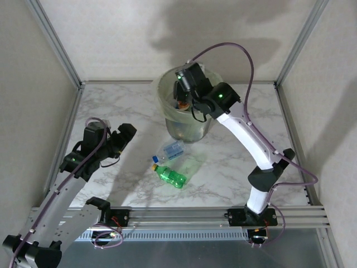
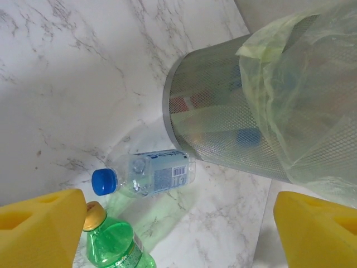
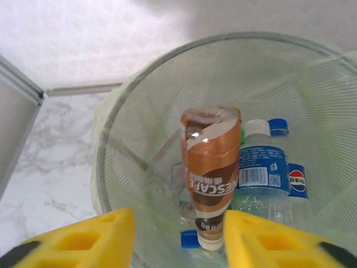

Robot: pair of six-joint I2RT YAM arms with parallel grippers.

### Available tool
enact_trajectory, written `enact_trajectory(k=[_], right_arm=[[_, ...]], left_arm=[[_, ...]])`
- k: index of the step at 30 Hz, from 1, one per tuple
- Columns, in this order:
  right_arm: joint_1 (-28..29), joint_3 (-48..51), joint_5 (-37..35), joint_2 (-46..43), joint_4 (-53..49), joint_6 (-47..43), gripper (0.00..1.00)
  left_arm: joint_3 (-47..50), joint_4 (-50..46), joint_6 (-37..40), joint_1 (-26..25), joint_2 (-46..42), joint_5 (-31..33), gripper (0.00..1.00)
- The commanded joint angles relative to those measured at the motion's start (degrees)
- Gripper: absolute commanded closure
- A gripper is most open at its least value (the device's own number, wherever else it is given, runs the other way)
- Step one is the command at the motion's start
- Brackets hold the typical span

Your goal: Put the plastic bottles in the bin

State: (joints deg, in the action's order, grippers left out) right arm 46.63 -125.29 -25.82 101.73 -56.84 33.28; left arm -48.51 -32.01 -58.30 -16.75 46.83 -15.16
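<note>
Upside down between right gripper (image 3: 178, 219) spread fingers, brown bottle (image 3: 209, 173), over bin (image 3: 105, 146)

Looks like a robotics lab test cell: a white marble-patterned tabletop (image 1: 117, 111) is boxed in by plain pale wall panels (image 1: 111, 33) set between bare aluminium frame posts (image 1: 56, 42). Along the near edge, a slotted aluminium rail (image 1: 184, 214) carries 2 bolted-down machines, the left robot arm (image 1: 61, 184) and the right robot arm (image 1: 248, 137), with a purple cable (image 1: 223, 44) looping loose overhead.
</note>
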Motion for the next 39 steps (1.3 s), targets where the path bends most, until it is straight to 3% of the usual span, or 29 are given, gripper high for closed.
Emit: enact_trajectory(k=[1,5,10,18,23,33,37,39], right_arm=[[-5.0,2.3,3.5,1.2,0.9,0.6,0.61],[-8.0,3.7,8.7,3.1,3.9,-0.7,0.66],[-9.8,4.4,8.4,7.2,4.7,-0.9,0.70],[-7.9,2.6,14.5,11.5,7.9,-4.0,0.71],[-5.4,2.1,13.7,11.5,8.0,-5.1,0.68],[-2.3,0.5,5.5,2.6,1.4,-5.6,0.50],[1.8,6.9,5.0,-5.1,1.6,-6.0,0.46],[4.3,12.6,5.7,-9.9,2.9,-5.8,0.36]], left_arm=[[0.7,2.4,-1.6,-1.4,-0.6,-0.3,0.16],[1.2,2.4,-2.3,-3.0,-0.7,0.7,0.18],[3.3,2.5,-4.2,-4.9,-2.5,1.9,0.18],[4.6,1.7,-5.2,-6.1,-4.5,2.9,0.19],[5.2,2.2,-5.3,-6.4,-4.0,2.8,0.18],[8.8,7.0,-7.1,-11.0,-0.2,5.0,0.19],[10.4,9.4,-5.1,-13.5,3.7,5.3,0.22],[10.3,9.3,-2.9,-15.1,5.9,5.9,0.22]])
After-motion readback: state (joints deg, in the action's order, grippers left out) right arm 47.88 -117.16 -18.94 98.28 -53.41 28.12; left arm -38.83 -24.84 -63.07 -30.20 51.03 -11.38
